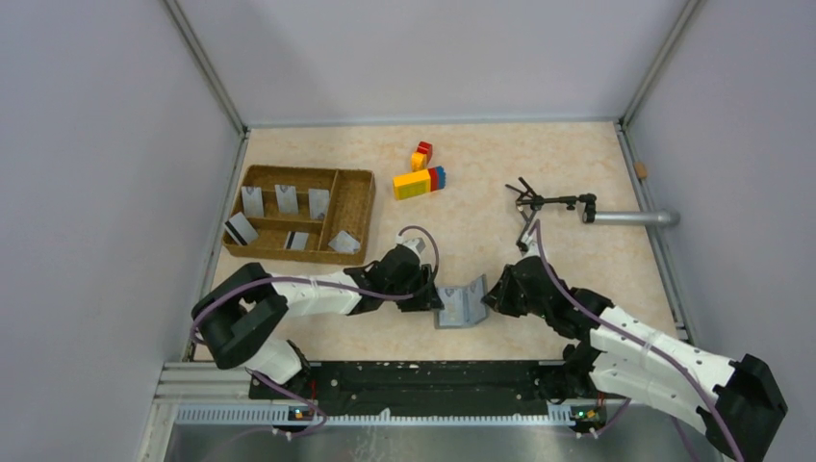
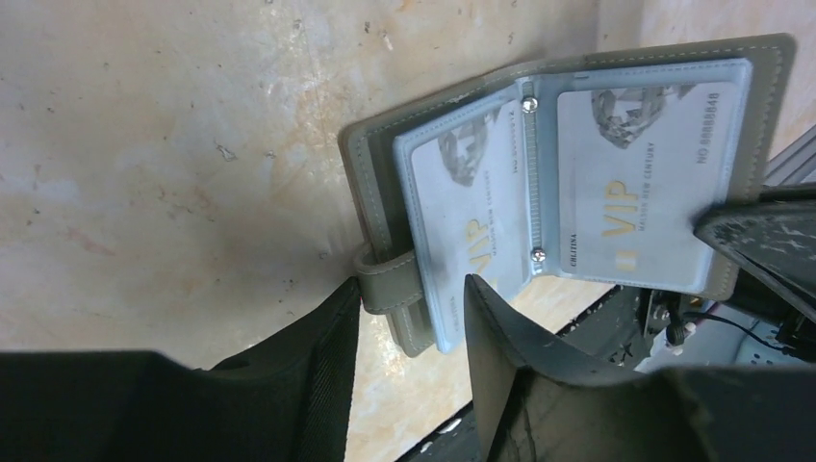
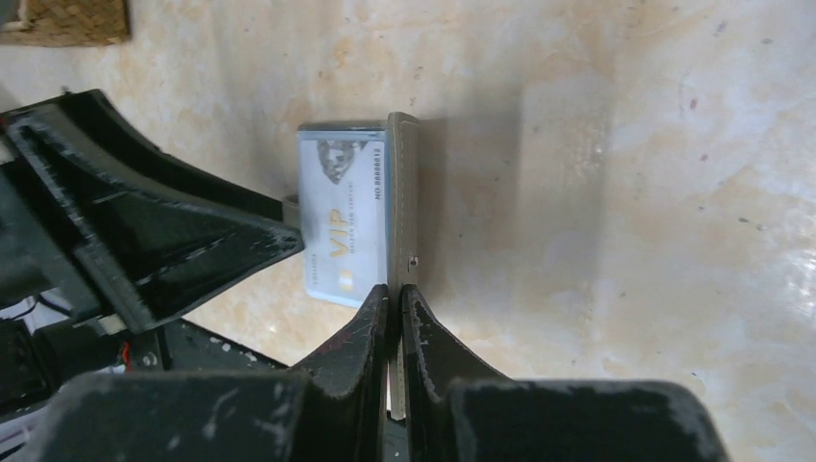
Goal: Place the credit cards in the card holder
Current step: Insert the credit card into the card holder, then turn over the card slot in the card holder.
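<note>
The card holder (image 1: 462,302) stands propped open low in the middle of the top view, between both arms; the right gripper (image 3: 395,291) is pressed together on the edge of its raised cover; the left gripper (image 2: 412,287) is spread, straddling the clasp-tab corner of the other cover without clamping it; two VIP cards (image 2: 640,183) sit in clear sleeves; more credit cards (image 1: 287,199) lie in the wicker tray (image 1: 352,197) at upper left; the step in hand seems to be turning the holder's raised cover over with the right gripper; next, probably, the left gripper closes on the holder while the right works the raised cover.
</note>
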Robot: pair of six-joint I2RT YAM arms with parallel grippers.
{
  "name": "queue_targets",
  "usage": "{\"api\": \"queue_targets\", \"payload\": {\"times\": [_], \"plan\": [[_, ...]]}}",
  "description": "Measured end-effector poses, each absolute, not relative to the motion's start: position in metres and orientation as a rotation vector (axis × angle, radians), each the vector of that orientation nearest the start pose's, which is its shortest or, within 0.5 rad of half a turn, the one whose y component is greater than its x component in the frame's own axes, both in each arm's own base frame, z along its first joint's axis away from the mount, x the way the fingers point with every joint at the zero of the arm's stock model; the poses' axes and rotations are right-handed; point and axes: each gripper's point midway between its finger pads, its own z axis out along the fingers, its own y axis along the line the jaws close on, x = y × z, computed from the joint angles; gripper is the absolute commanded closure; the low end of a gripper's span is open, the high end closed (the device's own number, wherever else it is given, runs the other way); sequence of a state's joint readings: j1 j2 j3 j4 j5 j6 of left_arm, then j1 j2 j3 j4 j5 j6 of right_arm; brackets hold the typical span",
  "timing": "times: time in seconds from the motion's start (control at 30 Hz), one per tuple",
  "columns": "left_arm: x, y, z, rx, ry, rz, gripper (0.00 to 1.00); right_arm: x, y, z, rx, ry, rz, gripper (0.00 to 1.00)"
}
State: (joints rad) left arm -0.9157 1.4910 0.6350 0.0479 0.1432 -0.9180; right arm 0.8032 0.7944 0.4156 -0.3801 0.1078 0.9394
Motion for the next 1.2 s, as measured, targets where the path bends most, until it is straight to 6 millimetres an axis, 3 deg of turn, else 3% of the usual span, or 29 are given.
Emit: {"api": "queue_targets", "payload": {"times": [0.13, 0.33, 0.83, 1.0, 1.1, 1.2], "plan": [[0.171, -0.319, 0.031, 0.064, 2.631, -0.970, 0.64, 0.166, 0.202, 0.083, 0.195, 2.412, 0.793, 0.89], [0.173, -0.324, 0.030, 0.047, 2.621, -1.001, 0.66, 0.168, 0.217, 0.091, 0.162, 2.383, 0.865, 0.88], [0.174, -0.320, 0.030, 0.036, 2.608, -0.995, 0.63, 0.172, 0.214, 0.081, 0.200, 2.395, 0.821, 0.93], [0.174, -0.312, 0.036, 0.029, 2.586, -0.976, 0.57, 0.177, 0.203, 0.075, 0.263, 2.391, 0.748, 0.91], [0.177, -0.308, 0.043, 0.023, 2.564, -0.970, 0.46, 0.175, 0.187, 0.061, 0.309, 2.421, 0.640, 0.87], [0.180, -0.305, 0.055, 0.023, 2.534, -0.975, 0.32, 0.172, 0.168, 0.049, 0.351, 2.447, 0.520, 0.74]]}}
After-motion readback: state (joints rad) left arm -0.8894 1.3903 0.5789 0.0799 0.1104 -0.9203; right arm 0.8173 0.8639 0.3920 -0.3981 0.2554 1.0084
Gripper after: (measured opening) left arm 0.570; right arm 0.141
